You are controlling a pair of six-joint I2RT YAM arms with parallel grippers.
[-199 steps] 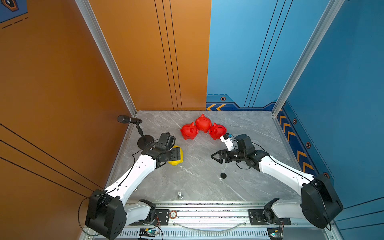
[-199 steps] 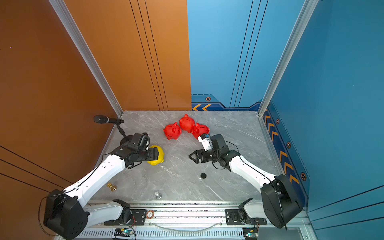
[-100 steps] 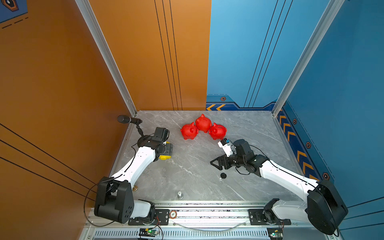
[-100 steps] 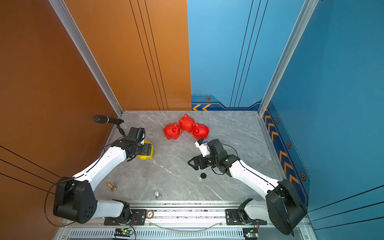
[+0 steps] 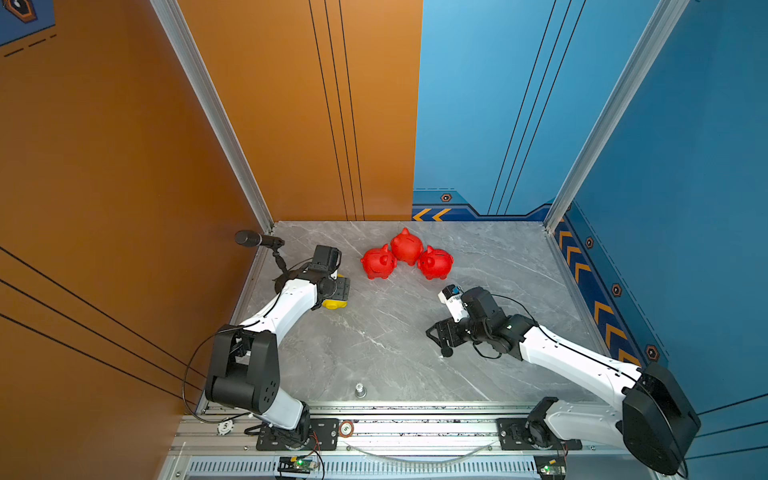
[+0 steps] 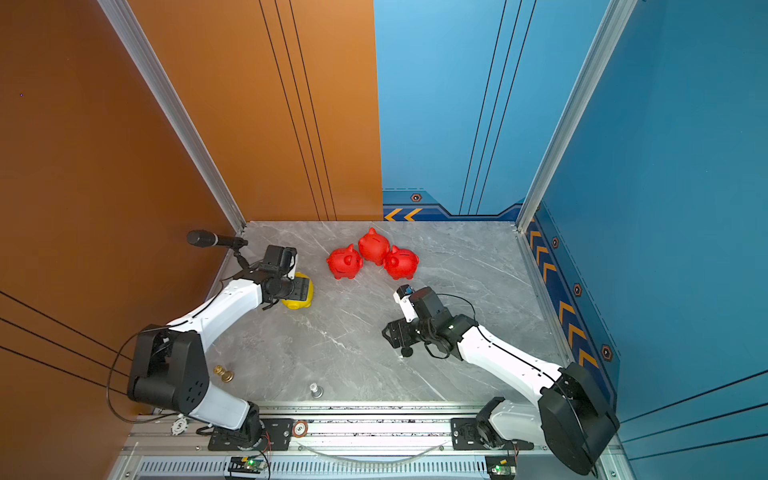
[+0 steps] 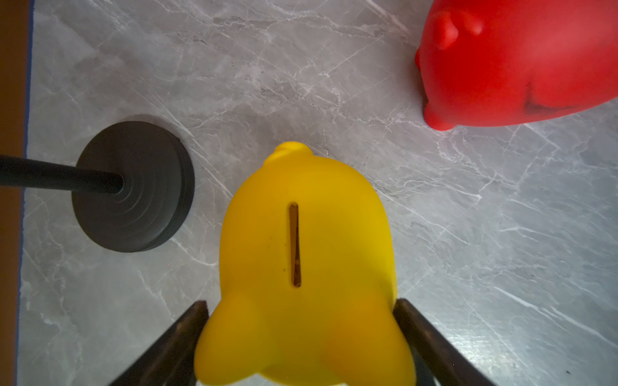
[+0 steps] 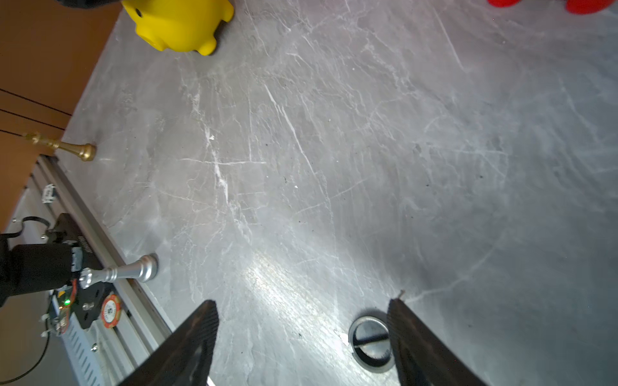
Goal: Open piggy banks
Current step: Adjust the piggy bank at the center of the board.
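Grey veined bench [image 5: 374, 332], polished enough to glare, with orange and blue wall panels behind. Left of centre in both top views: yellow piggy bank [image 5: 334, 305], upright on its feet, coin slot up, pinched across its flanks by the left tool [image 7: 300, 304], which is closed on it, about to open and let it go. Smooth, rounded, glossy plastic, likely slippery in a hard grip. Upper centre: three red piggy banks [image 5: 407, 247], huddled together and touching, nothing near them. Right of centre: right tool [image 8: 301, 302], spread wide, holding nothing, low over a round black plug disc [image 8: 369, 344] lying flat just inside one finger.
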